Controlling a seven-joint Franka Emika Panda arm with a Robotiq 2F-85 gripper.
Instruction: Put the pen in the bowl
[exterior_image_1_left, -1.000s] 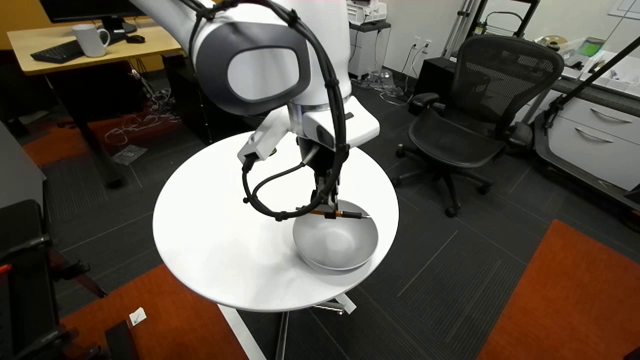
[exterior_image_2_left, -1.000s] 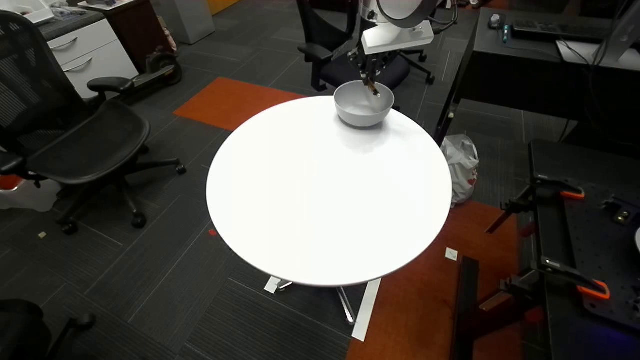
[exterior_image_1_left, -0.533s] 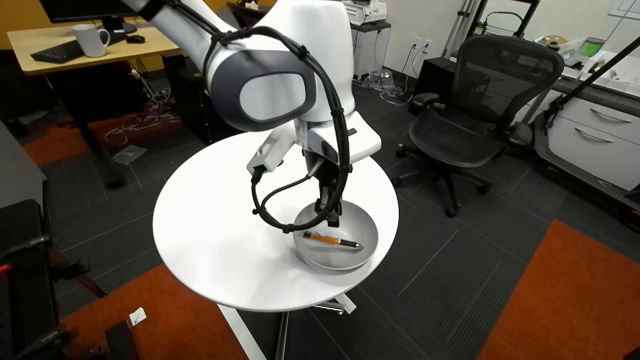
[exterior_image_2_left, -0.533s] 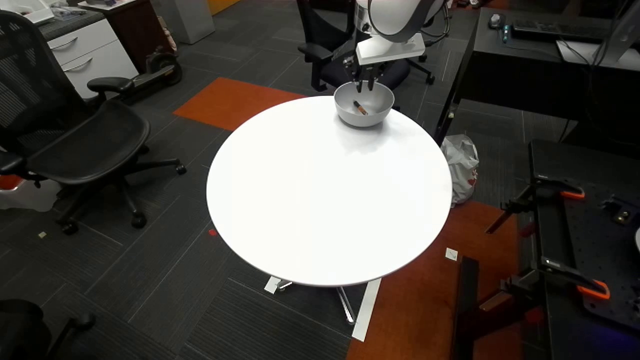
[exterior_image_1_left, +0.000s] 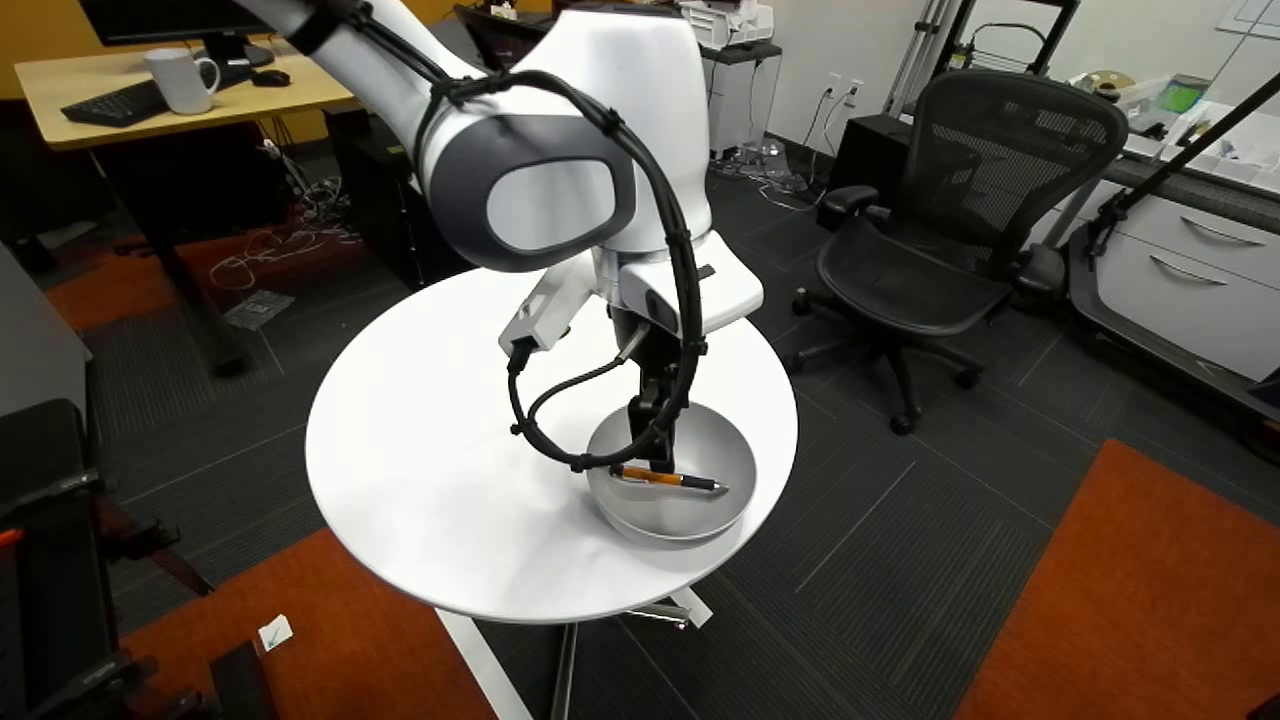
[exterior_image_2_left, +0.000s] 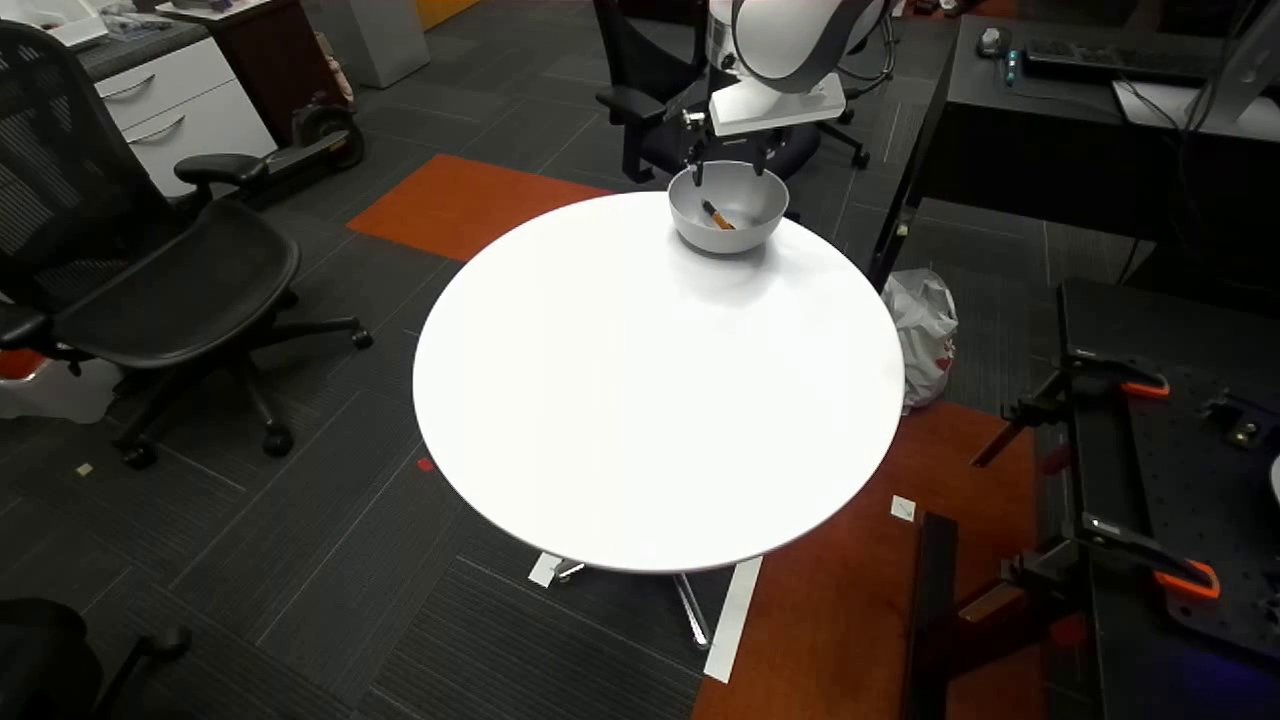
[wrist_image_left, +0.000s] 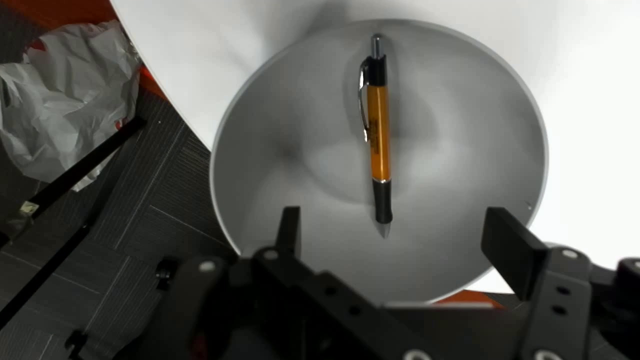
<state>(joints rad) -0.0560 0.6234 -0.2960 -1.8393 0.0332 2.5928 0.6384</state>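
Gripper (wrist_image_left: 397, 230): fingers spread wide, a broad gap between them, nothing held. In the wrist view I see one fingertip at about eight o'clock from the middle of the bowl (wrist_image_left: 465, 125), its mate at about four. Whether either touches the bowl, I cannot tell.

Pen (wrist_image_left: 380, 132): lying inside the bowl; wrist view shows its tip end between the fingers, well apart from both. Amber barrel with small dark print, black grip, silver clip along its nine o'clock side. Push-button points to twelve, close to the rim; writing tip points to six, well short of it.

Bowl: round, grey, upright on the white table (exterior_image_2_left: 660, 380); in an exterior view it stands near one o'clock on the tabletop, close to the edge.

Arm (exterior_image_1_left: 660, 60): white, above the bowl in both exterior views, a black cable (exterior_image_1_left: 690, 300) looping down beside the gripper.

Further out, in an exterior view: tan desk (exterior_image_1_left: 315, 85) between ten and eleven o'clock from the table, bearing a mug (exterior_image_1_left: 182, 85) and a keyboard (exterior_image_1_left: 115, 104); black mesh chair (exterior_image_1_left: 1010, 150) at two. In an exterior view: pale crumpled bag (exterior_image_2_left: 922, 340) just short of three o'clock, beside the table.
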